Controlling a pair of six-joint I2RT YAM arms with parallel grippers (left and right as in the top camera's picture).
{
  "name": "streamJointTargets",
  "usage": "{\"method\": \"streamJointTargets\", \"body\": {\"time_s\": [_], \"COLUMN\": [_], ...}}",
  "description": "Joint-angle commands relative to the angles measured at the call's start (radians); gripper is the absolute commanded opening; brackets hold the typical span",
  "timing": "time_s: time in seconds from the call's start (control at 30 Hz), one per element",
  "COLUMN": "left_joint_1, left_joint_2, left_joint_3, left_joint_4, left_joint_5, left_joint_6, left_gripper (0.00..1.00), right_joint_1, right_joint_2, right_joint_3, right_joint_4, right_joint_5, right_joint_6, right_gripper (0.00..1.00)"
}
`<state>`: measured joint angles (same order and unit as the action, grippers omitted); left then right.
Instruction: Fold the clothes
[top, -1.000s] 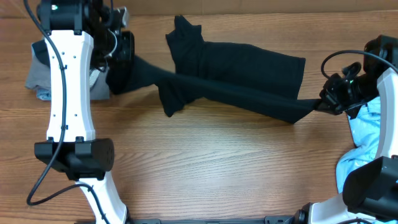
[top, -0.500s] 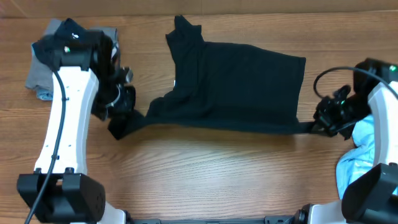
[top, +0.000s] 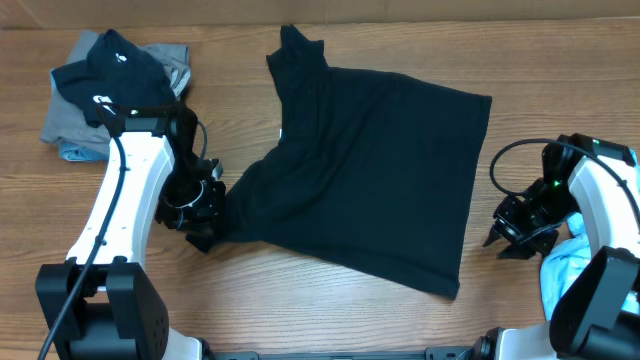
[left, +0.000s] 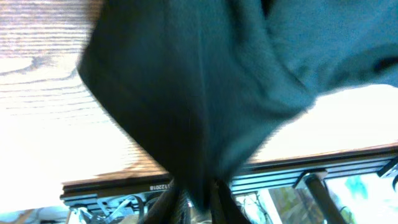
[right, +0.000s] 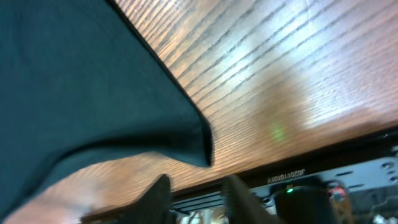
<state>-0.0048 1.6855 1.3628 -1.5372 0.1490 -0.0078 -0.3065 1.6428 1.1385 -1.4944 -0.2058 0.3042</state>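
Note:
The black T-shirt (top: 370, 170) lies spread over the middle of the table, with one end bunched at the back (top: 298, 55) and a small white mark (top: 281, 135) at its left side. My left gripper (top: 205, 228) is just opening at the shirt's left front corner; in the left wrist view the cloth (left: 199, 93) runs down to the slightly open fingers (left: 199, 202). My right gripper (top: 503, 240) is open and empty, just right of the shirt's front right edge. In the right wrist view the shirt's corner (right: 81, 81) lies just ahead of the spread fingers (right: 199, 198).
A smaller black garment with a white logo (top: 110, 70) lies on grey cloth (top: 60, 130) at the back left. Light blue cloth (top: 585, 250) is heaped at the right edge, by the right arm. Bare wood runs along the front.
Both grippers moved toward the front edge, pulling the stretched shirt open and flat. The right gripper let go of the shirt's right end and opened. The left gripper is starting to let go of its corner.

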Motion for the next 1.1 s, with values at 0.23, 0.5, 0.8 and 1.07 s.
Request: {"method": "streamJointTargets", "body": {"time_s": [0.23,0.5,0.8,1.07], "left_joint_1": [0.004,0.004,0.004,0.004], "left_joint_2": [-0.028,-0.028,-0.028,-0.027], "left_joint_3": [0.028,0.097,0.139,0.139], "left_joint_4": [0.011,0.138,0.304,0.401], "left_joint_5": [0.033,0.114,0.116,0.138], "left_joint_6": [0.032,0.031,0.031,0.031], "left_gripper": [0.38,0.41,0.72,0.75], "right_joint_1": [-0.011,0.072,0.124,0.129], "right_joint_2": [-0.025,0.025,0.134,0.15], "right_joint_3": [-0.012,-0.122,-0.173,-0.157], "right_joint_4": [0.327,0.619,0.74,0.703], "right_joint_5": [-0.023,-0.058,-0.041,0.007], "right_joint_6": [0.014,0.038,0.04,0.026], "right_gripper": [0.56,0.57,0.56,0.04]}}
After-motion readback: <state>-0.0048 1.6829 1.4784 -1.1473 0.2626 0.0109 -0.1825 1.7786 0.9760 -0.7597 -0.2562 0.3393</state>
